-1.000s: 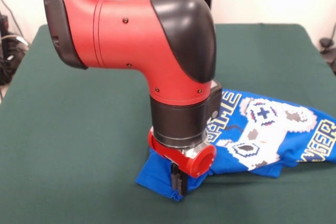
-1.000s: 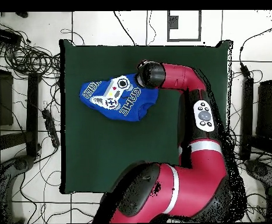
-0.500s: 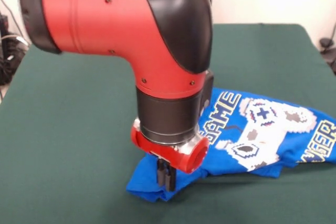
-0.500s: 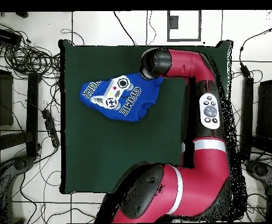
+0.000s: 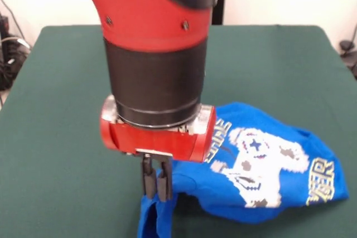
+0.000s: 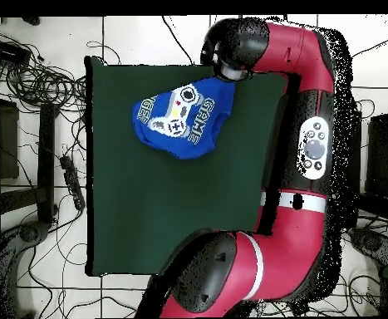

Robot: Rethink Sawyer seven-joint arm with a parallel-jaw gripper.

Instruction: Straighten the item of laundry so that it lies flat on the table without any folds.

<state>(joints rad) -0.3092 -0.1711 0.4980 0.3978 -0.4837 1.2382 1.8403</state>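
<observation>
Claw (image 5: 156,185) pinching a corner of the T-shirt (image 5: 262,163) — lifted, presumably to draw folds out; shirt still bunched, to my left of claw, near the bench (image 5: 50,154) front edge.

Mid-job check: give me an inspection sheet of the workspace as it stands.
Surface: green table, bare apart from the shirt.
Job's things: blue shirt bunched and folded, one corner lifted, near the table edge.
Clutter: nothing seen on the table.
Gripper: gripper shut on the shirt's corner, cloth hanging below it.
Cables: many on the floor beside the table.
Surroundings: black stands on the floor.
</observation>
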